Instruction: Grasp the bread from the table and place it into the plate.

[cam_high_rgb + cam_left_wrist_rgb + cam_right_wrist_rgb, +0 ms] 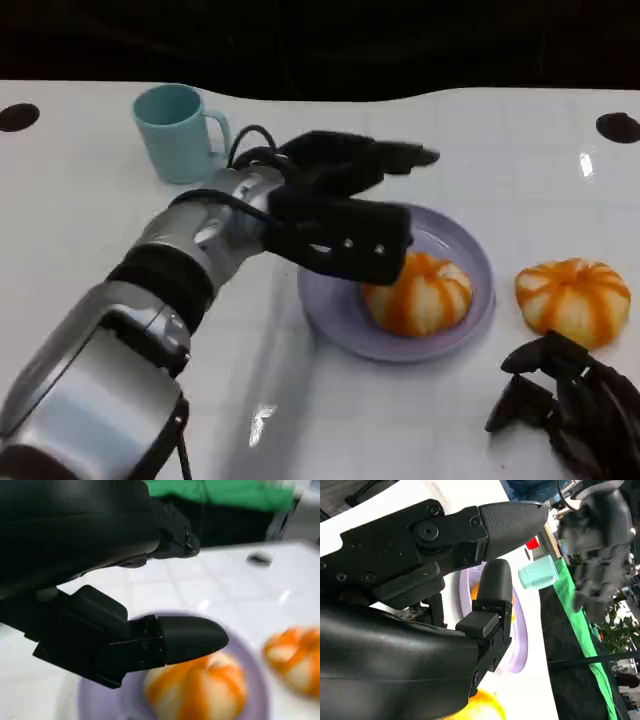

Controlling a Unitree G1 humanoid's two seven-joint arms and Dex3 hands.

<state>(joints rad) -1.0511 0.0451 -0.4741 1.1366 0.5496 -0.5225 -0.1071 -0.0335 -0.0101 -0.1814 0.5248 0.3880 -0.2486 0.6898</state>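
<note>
A round orange-and-white bread (418, 293) lies in the purple plate (455, 240) at the table's middle. My left hand (340, 215) hovers well above the plate's far side with its fingers spread and nothing in them. The left wrist view has one finger (187, 639) stretched above that bread (200, 687) and the plate (257, 680). A second bread (573, 297) sits on the table to the plate's right. My right hand (570, 400) rests low at the front right, just short of this bread, holding nothing. The right wrist view looks past its fingers (495, 585) to the plate (520, 630).
A teal mug (180, 130) stands at the back left, behind my left forearm, and appears in the right wrist view (537, 575). Two dark round marks (618, 127) lie near the table's far corners. The table's far edge meets a dark backdrop.
</note>
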